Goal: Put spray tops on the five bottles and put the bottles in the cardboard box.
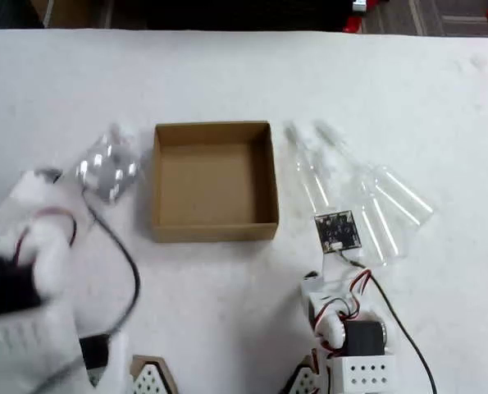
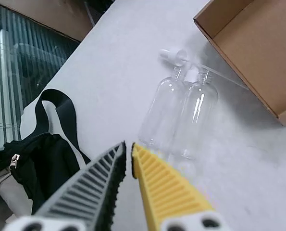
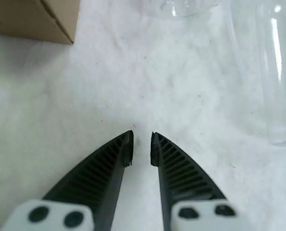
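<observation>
the left gripper sits all but closed by two bottles, the right gripper slightly parted, both empty.

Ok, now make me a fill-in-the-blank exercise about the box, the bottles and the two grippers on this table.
1. The inside of the cardboard box is ___.
2. Just ahead of the left gripper, ___ clear bottles lie side by side on the table.
3. One finger of the left gripper is grey, the other is ___.
4. Both fingers of the right gripper are ___ in colour.

Missing words: empty; two; yellow; black.
</observation>
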